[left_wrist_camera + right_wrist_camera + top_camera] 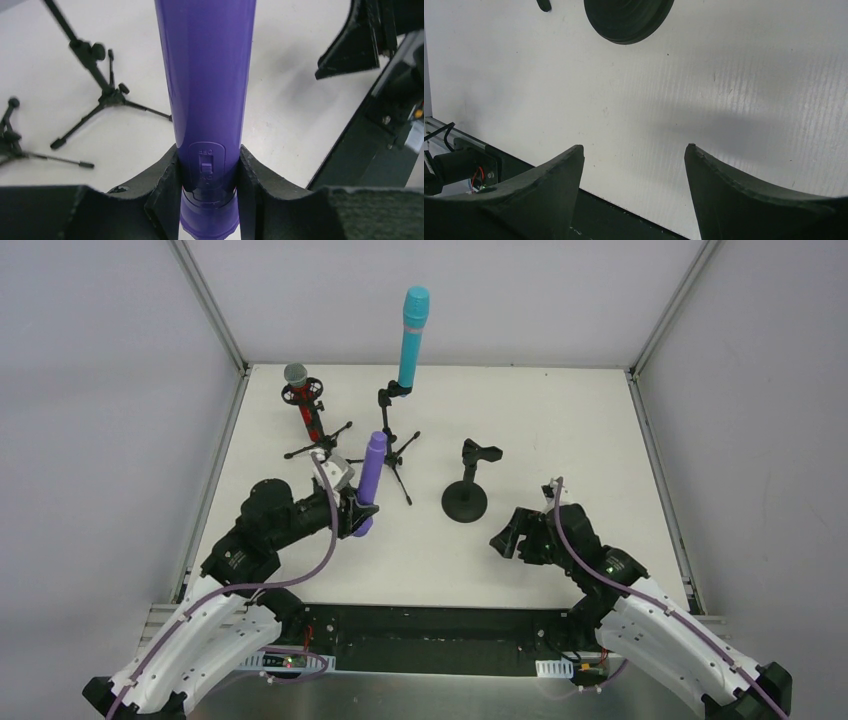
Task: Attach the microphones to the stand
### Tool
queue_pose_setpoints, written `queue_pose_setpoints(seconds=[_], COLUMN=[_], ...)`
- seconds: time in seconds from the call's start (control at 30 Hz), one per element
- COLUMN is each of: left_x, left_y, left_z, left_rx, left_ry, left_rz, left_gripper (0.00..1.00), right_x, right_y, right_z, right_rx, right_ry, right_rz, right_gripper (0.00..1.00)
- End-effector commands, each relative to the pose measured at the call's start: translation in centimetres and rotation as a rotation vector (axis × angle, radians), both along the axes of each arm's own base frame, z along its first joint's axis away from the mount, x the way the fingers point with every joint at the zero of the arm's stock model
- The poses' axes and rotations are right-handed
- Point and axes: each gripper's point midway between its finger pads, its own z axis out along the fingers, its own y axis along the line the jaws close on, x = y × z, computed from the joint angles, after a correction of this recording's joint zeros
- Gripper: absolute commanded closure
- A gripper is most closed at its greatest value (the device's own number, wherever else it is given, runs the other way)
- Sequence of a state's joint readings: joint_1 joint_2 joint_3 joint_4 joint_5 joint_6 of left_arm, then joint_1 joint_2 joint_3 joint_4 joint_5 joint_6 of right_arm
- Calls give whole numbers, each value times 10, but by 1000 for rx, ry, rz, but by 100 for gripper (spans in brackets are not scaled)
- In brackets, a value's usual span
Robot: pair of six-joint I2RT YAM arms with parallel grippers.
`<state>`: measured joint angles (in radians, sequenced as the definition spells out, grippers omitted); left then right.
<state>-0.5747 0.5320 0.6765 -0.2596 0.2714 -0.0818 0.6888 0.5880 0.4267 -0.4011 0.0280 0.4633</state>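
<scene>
1. The left claw (207, 165) is clamped on the purple microphone (205, 75) near its lower end, by the switch (206, 164), holding it upright over the desk (560, 440).
2. The right claw (634, 152) gapes wide, gripping nothing, near the round-base stand (465, 495).
3. The cyan microphone (412, 335) stands upright in the tall tripod stand (392, 430).
4. The red microphone (305, 405) sits tilted in a low tripod (322, 445) at the back left.

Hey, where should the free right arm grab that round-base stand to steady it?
Probably best to grip the thin upright post of the round-base stand, between disc and clip, coming from the near right, where the open right end effector sits. The disc is too wide and flat, and the empty clip should stay free.
</scene>
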Motion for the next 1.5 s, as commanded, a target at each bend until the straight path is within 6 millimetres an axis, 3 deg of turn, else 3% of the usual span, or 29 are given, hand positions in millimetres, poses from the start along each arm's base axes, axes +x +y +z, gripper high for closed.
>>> queue_pose_setpoints(seconds=[0.0, 0.07, 0.13, 0.2, 0.43, 0.57, 0.87, 1.1, 1.33, 1.47], left_x=[-11, -19, -40, -52, -46, -31, 7, 22, -2, -25], left_y=[-28, -36, -44, -47, -48, -46, -48, -65, -89, -100], left_z=[34, 32, 28, 26, 39, 31, -4, -14, -29, -38], left_rx=[147, 210, 305, 367, 523, 725, 1177, 1359, 1290, 1196], left_ry=[-364, -485, -740, -954, -1261, -1457, -1601, -1738, -1835, -1861], left_rz=[-335, -457, -671, -769, -789, -773, -811, -817, -840, -867], left_gripper=[100, 100, 100, 100, 100, 100, 100, 100, 100, 100], right_x=[2, 3, 3, 3, 7, 5, 4, -7, -26, -31], right_y=[4, 5, 5, 5, 8, 18, 38, 59, 75, 88], right_z=[8, 8, 9, 10, 14, 22, 35, 70, 113, 122], right_rx=[17, 17, 15, 15, 24, 50, 87, 218, 396, 445], right_ry=[-8, -5, -4, -3, -3, 13, 21, -84, -245, -246], right_rz=[11, 9, 9, 9, 4, 48, 141, 294, 451, 536], right_gripper=[24, 23, 23, 23, 23, 23, 23, 22, 18, 17])
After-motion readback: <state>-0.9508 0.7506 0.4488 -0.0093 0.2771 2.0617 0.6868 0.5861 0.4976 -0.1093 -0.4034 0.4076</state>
